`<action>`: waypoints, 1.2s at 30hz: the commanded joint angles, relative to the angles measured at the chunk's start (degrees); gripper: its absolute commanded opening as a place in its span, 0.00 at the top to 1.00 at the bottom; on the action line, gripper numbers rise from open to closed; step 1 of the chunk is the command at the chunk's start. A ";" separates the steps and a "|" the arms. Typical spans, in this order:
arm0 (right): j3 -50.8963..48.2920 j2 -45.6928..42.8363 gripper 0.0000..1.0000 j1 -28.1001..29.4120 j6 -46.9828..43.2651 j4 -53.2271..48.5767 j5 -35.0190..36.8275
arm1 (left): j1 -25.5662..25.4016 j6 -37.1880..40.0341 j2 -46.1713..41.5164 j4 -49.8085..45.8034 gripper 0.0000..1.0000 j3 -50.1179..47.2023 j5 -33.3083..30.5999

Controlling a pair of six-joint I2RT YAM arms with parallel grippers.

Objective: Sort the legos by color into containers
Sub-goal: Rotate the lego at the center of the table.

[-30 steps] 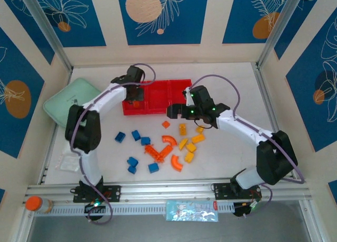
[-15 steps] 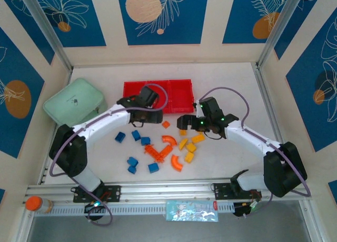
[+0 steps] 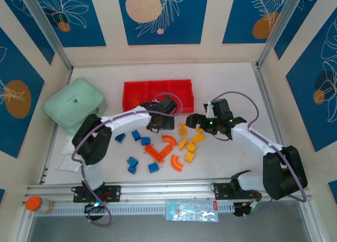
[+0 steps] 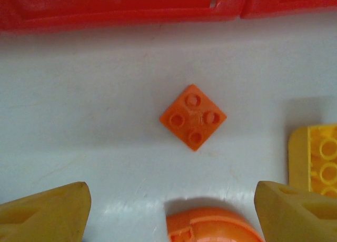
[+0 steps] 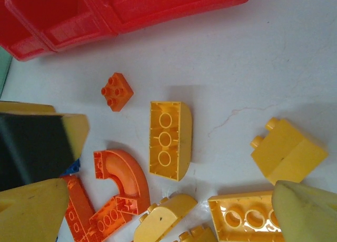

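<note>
The red three-compartment tray [image 3: 158,88] lies at the back, and its front wall [image 4: 121,13] shows in the left wrist view. Orange, yellow and blue legos are scattered in front of it. My left gripper [image 3: 157,123] [image 4: 169,213] hangs open over a small orange square brick [image 4: 193,116], with an orange arch [image 4: 210,225] between its fingertips. My right gripper [image 3: 194,121] [image 5: 168,213] is open above the yellow bricks: an upturned one [image 5: 169,139] and a blocky one [image 5: 287,150]. Below lie several blue bricks [image 3: 136,134] and orange pieces [image 3: 156,151].
A mint green case [image 3: 73,104] sits left of the tray. The left gripper's finger [image 5: 37,142] stands close to my right gripper. A clear plastic bag [image 3: 68,163] lies at the left edge. A metal rail [image 3: 168,190] runs along the front.
The left arm has swung from the tray's left compartment down and right to the small orange brick. The right gripper has shifted right and toward the yellow bricks.
</note>
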 commanded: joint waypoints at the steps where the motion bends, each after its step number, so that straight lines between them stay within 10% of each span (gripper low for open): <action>1: -0.55 -1.31 0.01 -0.73 0.06 1.01 -2.79 | -0.59 -1.59 3.41 -0.32 0.19 4.11 -1.70; 21: 0.26 1.30 0.01 -2.72 -0.74 2.27 -4.82 | -0.86 -2.49 15.18 -4.25 0.13 11.32 -9.62; 36: 0.46 1.99 0.01 -2.45 -0.43 2.40 -5.26 | -0.78 -3.10 7.51 -1.91 0.25 0.60 -9.81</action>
